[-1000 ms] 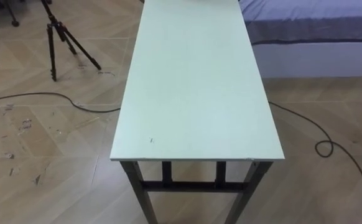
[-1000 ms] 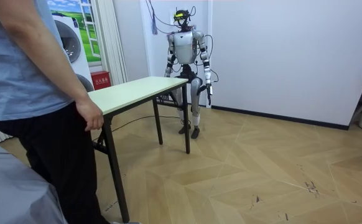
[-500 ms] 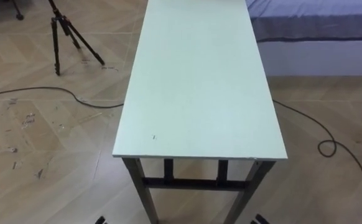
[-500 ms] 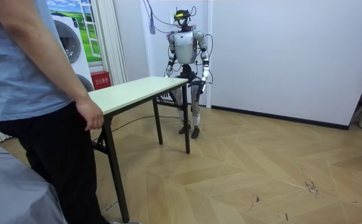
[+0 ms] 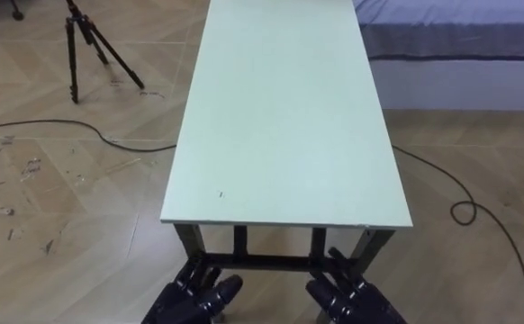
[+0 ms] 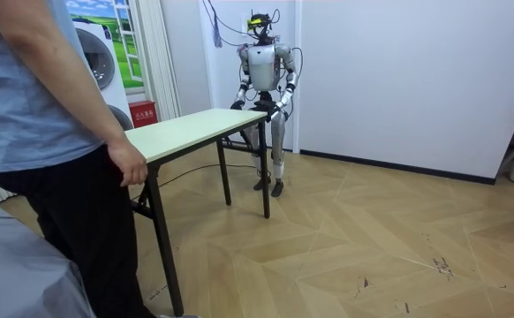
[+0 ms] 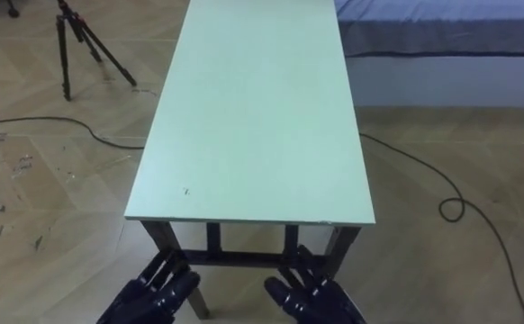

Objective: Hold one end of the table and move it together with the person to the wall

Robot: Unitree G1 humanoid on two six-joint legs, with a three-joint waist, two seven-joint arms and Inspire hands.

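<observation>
The left robot hand [image 5: 193, 295] and right robot hand [image 5: 354, 299], fingers spread and empty, hover just below the near end of the pale tabletop [image 5: 284, 117]. It stands between a tripod [image 5: 84, 43] and a bed [image 5: 460, 40]. A person [image 6: 36, 132] stands at its far end. A second ago both hands hung at the robot's sides.

Soft, even light fills the room, so the pale top of the table [image 5: 284, 117] and the white wall [image 6: 398, 71] look bright, and only a faint shadow lies on the floor [image 6: 222, 238] under the table.
</observation>
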